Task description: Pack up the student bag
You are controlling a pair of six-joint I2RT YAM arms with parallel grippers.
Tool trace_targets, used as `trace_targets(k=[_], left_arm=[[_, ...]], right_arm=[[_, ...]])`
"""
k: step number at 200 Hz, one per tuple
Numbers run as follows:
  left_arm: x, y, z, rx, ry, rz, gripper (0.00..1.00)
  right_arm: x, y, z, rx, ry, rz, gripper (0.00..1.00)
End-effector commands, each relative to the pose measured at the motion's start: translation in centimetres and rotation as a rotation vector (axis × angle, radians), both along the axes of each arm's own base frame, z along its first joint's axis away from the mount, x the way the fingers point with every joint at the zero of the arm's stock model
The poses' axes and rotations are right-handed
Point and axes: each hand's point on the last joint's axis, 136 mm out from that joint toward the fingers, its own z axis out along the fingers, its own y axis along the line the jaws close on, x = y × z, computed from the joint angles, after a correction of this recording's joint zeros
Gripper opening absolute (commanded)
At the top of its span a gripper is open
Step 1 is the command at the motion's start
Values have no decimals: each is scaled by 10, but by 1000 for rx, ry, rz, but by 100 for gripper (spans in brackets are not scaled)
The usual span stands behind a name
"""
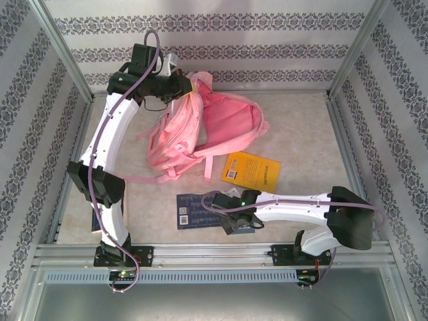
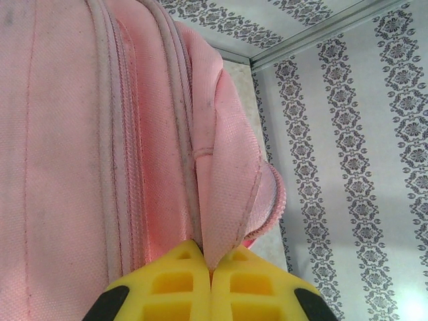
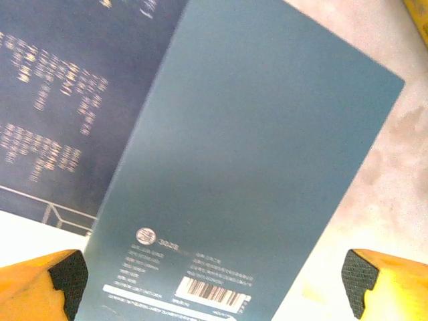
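The pink student bag (image 1: 214, 127) lay in the upper middle of the top picture. The left claw (image 2: 210, 264) was pressed together, pinching a fold of the bag. Lower down, the right claw (image 3: 214, 277) was spread wide over a teal book (image 3: 247, 167) that partly covered a dark blue book (image 3: 60, 100).

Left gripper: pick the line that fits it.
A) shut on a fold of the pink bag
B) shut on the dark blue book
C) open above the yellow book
A: in the left wrist view the left gripper is closed with a pink fabric flap of the student bag pinched between its tips.
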Motion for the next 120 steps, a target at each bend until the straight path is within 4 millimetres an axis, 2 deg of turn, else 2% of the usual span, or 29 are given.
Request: trace_targets(k=[1,35,66,80,101,120], left_arm=[[4,9,22,-33,-68,16,0],[6,8,22,-39,-66,16,0],[7,11,16,-16,-59,21,0],[8,13,5,16,-42,26,0],[11,10,-21,60,9,22,0],[11,2,-47,145,38,7,0]], right_arm=[[-10,-17,-8,-28,30,-52,98],[-7,-43,-16,-81,39,-143,98],[0,-60,-12,-75,38,-234,98],[3,-61,-7,-57,37,-249,98],[5,-41,12,89,25,-214,98],[9,-42,34,213,13,-276,98]])
